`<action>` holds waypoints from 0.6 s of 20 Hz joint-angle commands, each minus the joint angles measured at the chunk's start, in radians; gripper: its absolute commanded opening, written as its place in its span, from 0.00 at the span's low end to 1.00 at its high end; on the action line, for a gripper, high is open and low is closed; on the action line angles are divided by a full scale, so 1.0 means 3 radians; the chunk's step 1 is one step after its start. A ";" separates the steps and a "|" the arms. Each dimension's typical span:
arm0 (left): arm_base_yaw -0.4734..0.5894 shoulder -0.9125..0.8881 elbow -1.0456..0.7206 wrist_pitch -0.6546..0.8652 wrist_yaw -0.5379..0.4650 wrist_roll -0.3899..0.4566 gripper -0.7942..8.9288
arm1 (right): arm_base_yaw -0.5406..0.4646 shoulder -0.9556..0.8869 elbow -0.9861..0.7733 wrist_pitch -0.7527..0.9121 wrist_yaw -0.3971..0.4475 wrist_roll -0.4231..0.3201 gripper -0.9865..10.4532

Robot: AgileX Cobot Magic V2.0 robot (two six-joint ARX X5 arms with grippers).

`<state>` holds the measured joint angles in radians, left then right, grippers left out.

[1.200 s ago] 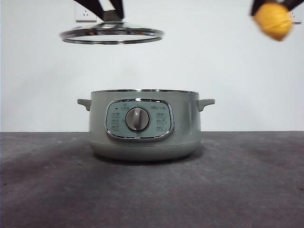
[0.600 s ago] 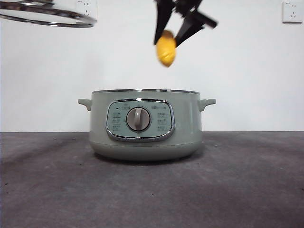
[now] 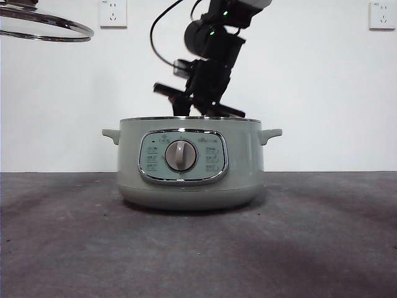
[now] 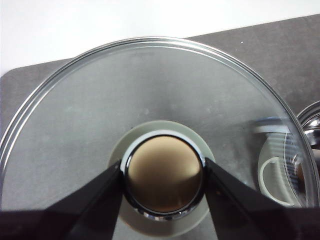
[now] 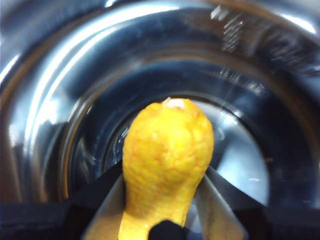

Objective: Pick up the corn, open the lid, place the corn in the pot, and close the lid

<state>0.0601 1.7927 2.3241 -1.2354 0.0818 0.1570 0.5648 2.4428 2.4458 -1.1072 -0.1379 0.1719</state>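
1. Over the left end of the counter, the lid (image 3: pixel 46 28) hangs high in the air, well apart from the pot; the front view catches only its chrome rim at the top left corner.
2. The left gripper (image 4: pixel 164 175) has its jaws pressed against both sides of the knob (image 4: pixel 164 179), pinching it. Only the left wrist view shows this grip, along with the grey counter (image 4: pixel 280 55) seen through the glass.
3. In the middle of the counter stands the pot (image 3: pixel 189 162), uncovered, its dial (image 3: pixel 180 156) and front panel facing the front edge.
4. The right arm (image 3: pixel 211 59) reaches down from above into the pot's mouth. From the front its fingertips and the corn are hidden behind the chrome rim.
5. The right wrist view supplies what the front view lacks: the right gripper (image 5: pixel 165 195) pinches the corn (image 5: pixel 167 155) between its jaws, one rounded end pointing down at the shiny metal inner bowl (image 5: pixel 65 100). The corn looks to be inside the pot but not resting on the bottom; whether it touches cannot be told.
6. Step in hand, by my judgement: putting the corn in the pot, with the lid already off.
7. The next move calls for the right jaws to spread and release the corn low in the bowl, then for that arm to rise clear of the rim.
8. Only after that can the left arm bring the lid back across and seat it level on the pot.
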 commanded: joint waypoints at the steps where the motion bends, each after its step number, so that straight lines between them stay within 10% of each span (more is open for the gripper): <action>1: 0.0004 -0.0072 0.0032 0.0131 0.0014 0.0039 0.07 | 0.0067 0.0130 -0.0003 -0.0079 0.0108 -0.0085 0.08; 9: 0.0004 -0.0072 0.0032 0.0083 0.0014 0.0042 0.07 | 0.0130 0.0371 -0.0014 -0.0324 0.0230 -0.0139 0.10; 12: 0.0004 -0.0072 0.0032 0.0089 0.0014 0.0042 0.07 | 0.0144 0.0371 -0.0011 -0.0282 0.0244 -0.0136 0.49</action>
<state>0.0601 1.7927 2.3241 -1.2442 0.0818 0.1574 0.6048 2.5011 2.4699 -1.1645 -0.0719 0.1429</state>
